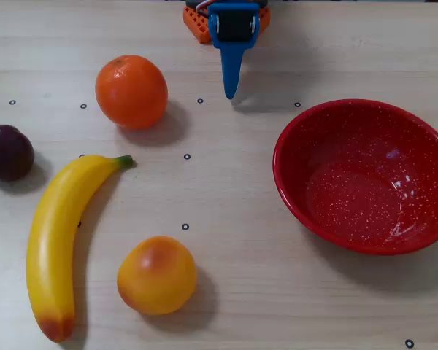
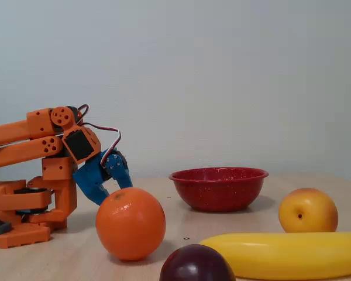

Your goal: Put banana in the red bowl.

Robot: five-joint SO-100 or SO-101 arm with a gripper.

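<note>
The banana (image 1: 55, 240) lies on the wooden table at the left of the overhead view, green stem toward the arm and orange-red end near the front edge. In the fixed view the banana (image 2: 286, 254) stretches across the foreground. The red bowl (image 1: 365, 189) stands upright and empty at the right, and sits mid-table in the fixed view (image 2: 219, 190). My blue gripper (image 1: 230, 91) rests folded back near the arm's base at the top centre. It is shut and holds nothing, far from both banana and bowl. In the fixed view the gripper (image 2: 102, 198) hangs just behind the orange.
An orange (image 1: 131, 91) sits between the gripper and the banana's stem. A dark plum (image 1: 7, 152) lies at the left edge. A yellow-orange round fruit (image 1: 157, 275) rests beside the banana's lower half. The arm's orange base (image 2: 23, 199) stands at the left of the fixed view.
</note>
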